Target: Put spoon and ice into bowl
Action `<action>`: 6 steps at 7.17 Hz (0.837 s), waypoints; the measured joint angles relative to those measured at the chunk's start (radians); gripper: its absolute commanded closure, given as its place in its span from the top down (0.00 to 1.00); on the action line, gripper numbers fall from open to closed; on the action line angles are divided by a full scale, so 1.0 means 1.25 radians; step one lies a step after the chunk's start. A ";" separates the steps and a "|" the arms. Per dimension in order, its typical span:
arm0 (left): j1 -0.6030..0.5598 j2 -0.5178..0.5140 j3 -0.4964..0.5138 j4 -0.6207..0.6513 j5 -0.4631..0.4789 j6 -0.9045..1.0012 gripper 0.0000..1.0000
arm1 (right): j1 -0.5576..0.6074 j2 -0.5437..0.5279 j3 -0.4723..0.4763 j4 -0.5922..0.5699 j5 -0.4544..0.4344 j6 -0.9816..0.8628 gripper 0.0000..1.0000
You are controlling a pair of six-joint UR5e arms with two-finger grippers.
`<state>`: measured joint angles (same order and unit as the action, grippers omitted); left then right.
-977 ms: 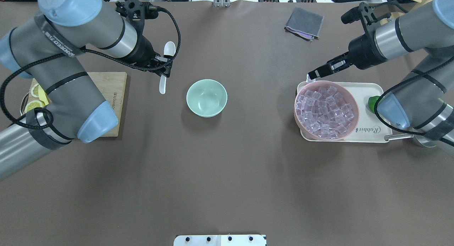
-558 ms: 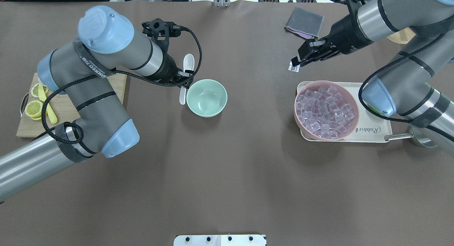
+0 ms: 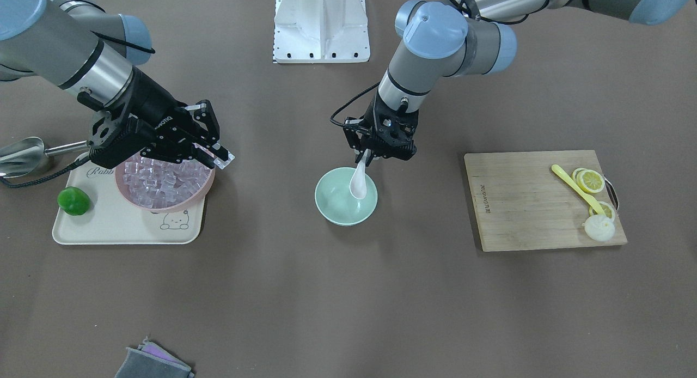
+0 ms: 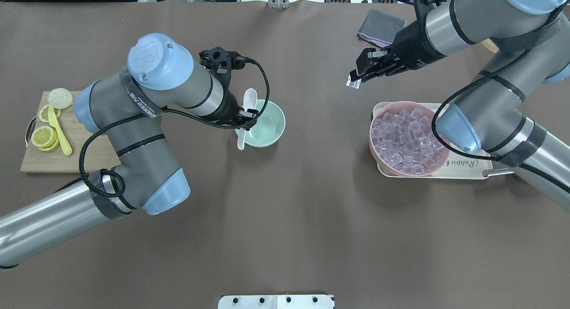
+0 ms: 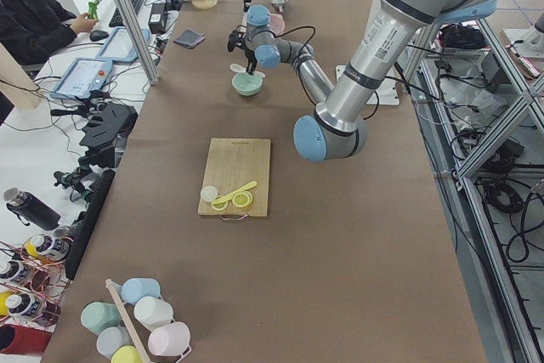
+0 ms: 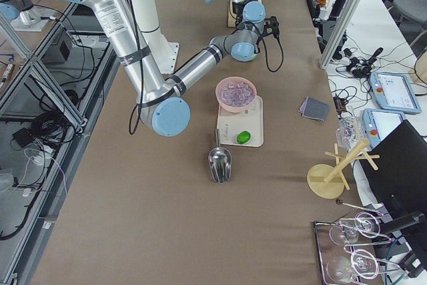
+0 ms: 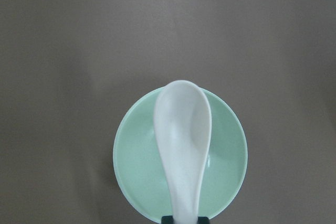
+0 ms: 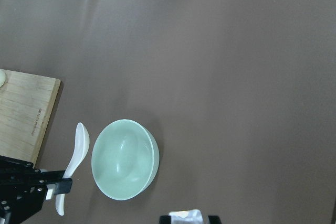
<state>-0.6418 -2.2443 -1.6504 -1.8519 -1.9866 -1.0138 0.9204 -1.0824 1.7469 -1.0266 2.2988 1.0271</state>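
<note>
Two pincers are loaded. In the front-facing view the left pincer [image 3: 375, 152] is clamped on the flat handle of the short white soup spoon [image 3: 358, 185]. Its scoop hangs over the hollow of the small mint-green glossy bowl [image 3: 329, 210], which holds nothing yet. The wide pink bowl [image 3: 202, 191] holds the heap of ice [image 3: 158, 183].

Overhead, the right pincer [image 4: 357, 79] is closed on one small clear cube [image 4: 352, 83], lifted beyond the pink bowl and well apart from the green one. The table between them lies open.

The left wrist view centres the scoop over the bowl.

The spoon looks stiff, light and smooth, so the handle is the sensible hold. The cube is likely hard and slick — best pinched on flat faces. The green rim and the left arm above it are the obstacles to clear.
</note>
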 measured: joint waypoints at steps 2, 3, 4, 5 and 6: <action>0.002 -0.011 0.008 -0.006 0.000 0.000 0.53 | -0.014 0.001 0.004 0.000 -0.018 0.002 0.00; 0.003 -0.022 0.017 -0.009 0.000 0.000 0.54 | -0.018 0.001 0.008 0.000 -0.020 0.004 0.00; 0.001 -0.030 0.022 -0.012 0.001 0.001 0.65 | -0.026 0.004 0.010 0.000 -0.032 0.005 0.00; -0.012 -0.032 0.024 -0.011 -0.001 0.004 0.96 | -0.045 0.012 0.010 -0.001 -0.063 0.006 0.00; -0.041 -0.031 0.026 -0.009 -0.016 0.017 0.97 | -0.078 0.025 0.008 -0.003 -0.112 0.010 0.00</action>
<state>-0.6934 -2.2825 -1.6183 -1.8627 -2.0061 -0.9920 0.8232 -1.0516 1.7567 -1.0305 2.1591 1.0391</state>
